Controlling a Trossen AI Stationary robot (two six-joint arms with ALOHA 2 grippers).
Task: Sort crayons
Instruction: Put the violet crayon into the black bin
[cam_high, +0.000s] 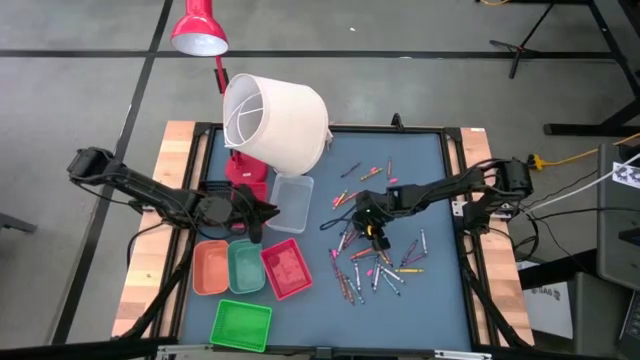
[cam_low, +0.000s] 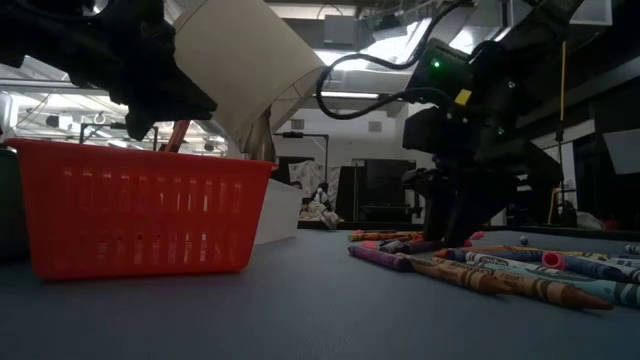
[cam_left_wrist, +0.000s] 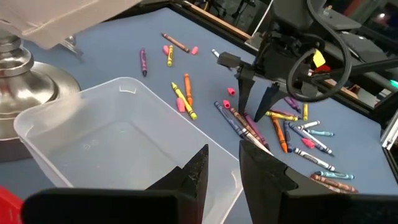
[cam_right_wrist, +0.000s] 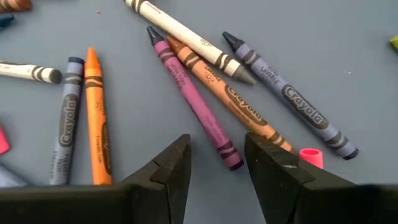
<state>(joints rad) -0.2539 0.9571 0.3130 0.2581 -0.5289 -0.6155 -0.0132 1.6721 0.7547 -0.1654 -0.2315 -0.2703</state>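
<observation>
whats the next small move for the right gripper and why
Probably lower straight down and close on the purple crayon. The right gripper hovers open just above the pile with that crayon's end between its fingers, nothing held. The left gripper waits open over the clear tray.

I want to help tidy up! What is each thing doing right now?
Right gripper: open, over the purple crayon.
Left gripper: open, empty, over the clear tray.
Crayons: scattered on the table.
Lampshade: tipped sideways.
</observation>
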